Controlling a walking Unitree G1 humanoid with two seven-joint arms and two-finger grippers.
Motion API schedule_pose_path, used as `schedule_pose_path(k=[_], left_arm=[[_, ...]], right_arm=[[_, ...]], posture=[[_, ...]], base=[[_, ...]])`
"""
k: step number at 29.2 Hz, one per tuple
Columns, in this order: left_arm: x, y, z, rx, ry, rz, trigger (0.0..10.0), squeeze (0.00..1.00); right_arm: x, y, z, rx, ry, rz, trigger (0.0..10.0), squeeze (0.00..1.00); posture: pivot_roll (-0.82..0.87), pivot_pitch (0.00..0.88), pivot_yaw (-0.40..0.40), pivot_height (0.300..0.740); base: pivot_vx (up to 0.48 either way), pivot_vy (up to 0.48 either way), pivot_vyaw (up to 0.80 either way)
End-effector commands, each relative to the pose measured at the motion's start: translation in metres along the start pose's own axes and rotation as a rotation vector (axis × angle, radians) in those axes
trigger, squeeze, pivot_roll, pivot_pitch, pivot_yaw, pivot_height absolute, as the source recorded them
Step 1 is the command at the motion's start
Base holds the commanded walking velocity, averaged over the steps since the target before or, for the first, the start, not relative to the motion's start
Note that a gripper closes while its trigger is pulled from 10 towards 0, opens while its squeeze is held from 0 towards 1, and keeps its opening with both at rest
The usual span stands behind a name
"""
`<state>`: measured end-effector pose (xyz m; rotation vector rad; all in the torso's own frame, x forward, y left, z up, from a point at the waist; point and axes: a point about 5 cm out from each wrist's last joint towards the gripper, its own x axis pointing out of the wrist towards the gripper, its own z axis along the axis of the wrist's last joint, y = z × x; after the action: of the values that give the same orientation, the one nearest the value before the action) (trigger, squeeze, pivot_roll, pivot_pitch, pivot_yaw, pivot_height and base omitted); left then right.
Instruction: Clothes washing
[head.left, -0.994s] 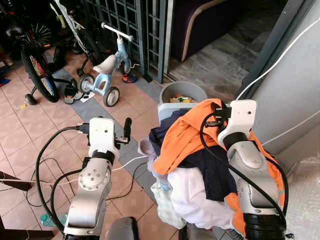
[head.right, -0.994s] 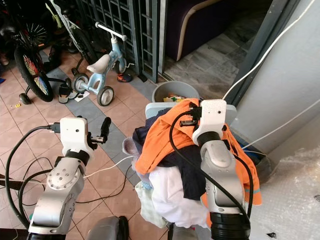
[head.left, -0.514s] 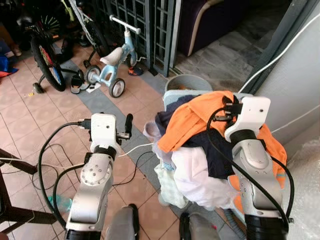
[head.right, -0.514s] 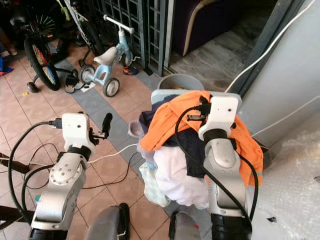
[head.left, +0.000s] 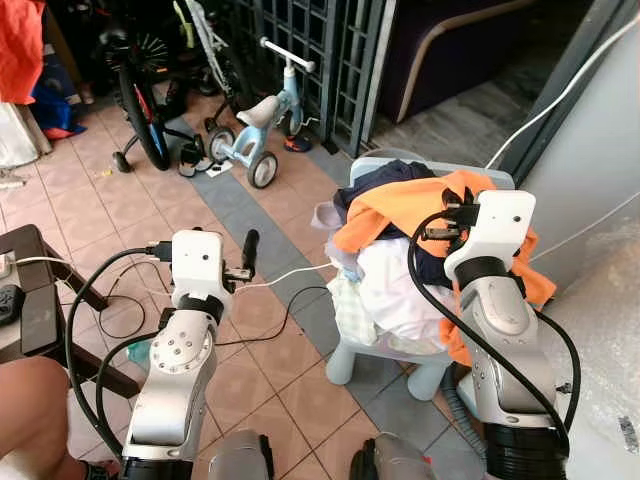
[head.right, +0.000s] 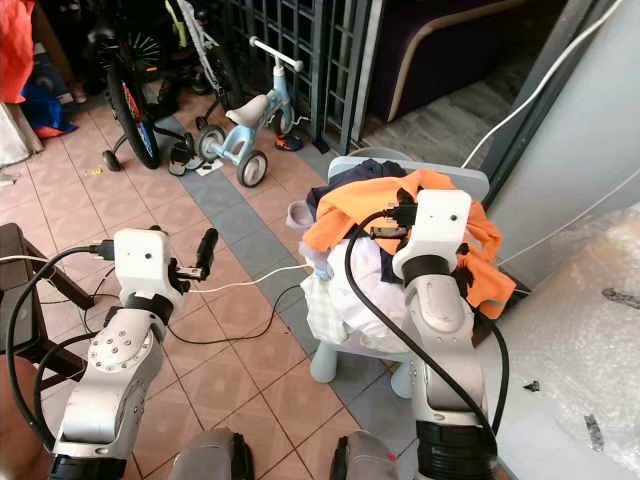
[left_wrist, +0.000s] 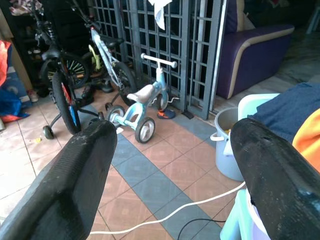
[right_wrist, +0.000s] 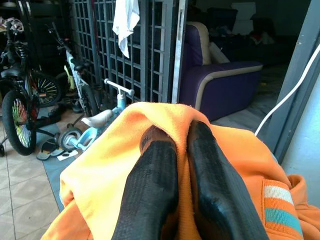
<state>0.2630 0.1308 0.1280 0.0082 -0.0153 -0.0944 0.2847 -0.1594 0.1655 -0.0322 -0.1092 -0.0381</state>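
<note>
A heap of clothes (head.left: 400, 260) sits piled on a pale blue plastic chair (head.left: 375, 350) that stands on the tiled floor (head.left: 260, 330) close to the grey wall (head.left: 590, 170). On top of the heap lies an orange garment (right_wrist: 100, 165), with a dark navy piece (head.left: 385, 180) toward the chair's back edge and a white piece (head.left: 395, 295) hanging over the front edge. The right tool (right_wrist: 182, 150) is pinched closed on a fold of the orange garment at the top of the heap, its two black fingers (right_wrist: 150, 185) pressed together with cloth between them. The left tool (left_wrist: 172, 165) is held up over the floor, well apart from the chair's left side, with its fingers (left_wrist: 75, 175) spread wide and nothing between them. A white cable (head.left: 280, 278) runs across the floor toward the chair. Farther off, beside a dark metal grille (head.left: 330, 50), stand a small light-blue tricycle (head.left: 262, 125) and a black bicycle (head.left: 140, 90). A dark low desk (head.left: 30, 300) shows at the left, with a person's knee (head.left: 30, 400) just beside it.
</note>
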Motion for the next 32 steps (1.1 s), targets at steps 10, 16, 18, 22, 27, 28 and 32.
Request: schedule_pose_path(k=[10, 16, 18, 22, 27, 28, 32], left_arm=[[0.002, -0.004, 0.001, 0.001, -0.006, -0.034, 10.0, 0.0], [0.001, -0.003, 0.0, 0.002, -0.002, -0.026, 10.0, 0.0], [0.001, -0.004, -0.001, 0.0, 0.0, -0.025, 10.0, 0.0], [0.001, -0.004, 0.001, -0.032, -0.011, -0.007, 10.0, 0.0], [0.002, -0.005, 0.001, -0.022, -0.012, -0.015, 10.0, 0.0], [0.002, -0.005, 0.001, -0.022, -0.012, -0.015, 10.0, 0.0], [0.004, -0.006, 0.003, -0.038, -0.018, -0.032, 10.0, 0.0]], right_arm=[[0.009, -0.015, 0.012, -0.052, -0.06, -0.052, 10.0, 0.0], [0.015, -0.017, 0.015, -0.066, -0.075, -0.06, 10.0, 0.0], [0.016, -0.018, 0.015, -0.069, -0.078, -0.061, 10.0, 0.0], [0.021, -0.02, 0.021, -0.104, -0.112, -0.069, 10.0, 0.0], [0.029, -0.027, 0.035, -0.144, -0.175, -0.089, 10.0, 0.0], [0.03, -0.029, 0.036, -0.144, -0.177, -0.098, 10.0, 0.0], [0.036, -0.037, 0.041, -0.153, -0.187, -0.122, 10.0, 0.0]], posture=[[-0.03, 0.099, 0.022, 0.74], [-0.02, 0.094, 0.015, 0.74], [-0.01, 0.09, 0.013, 0.74], [-0.01, 0.086, 0.012, 0.74], [-0.02, 0.083, 0.015, 0.74], [-0.02, 0.083, 0.015, 0.74], [-0.03, 0.104, 0.018, 0.74]], base=[[0.286, -0.382, -0.8], [0.044, -0.399, -0.8], [0.0, -0.375, -0.8], [0.0, -0.085, -0.8], [0.0, 0.0, -0.8], [0.0, 0.0, -0.8], [0.0, 0.0, 0.0]])
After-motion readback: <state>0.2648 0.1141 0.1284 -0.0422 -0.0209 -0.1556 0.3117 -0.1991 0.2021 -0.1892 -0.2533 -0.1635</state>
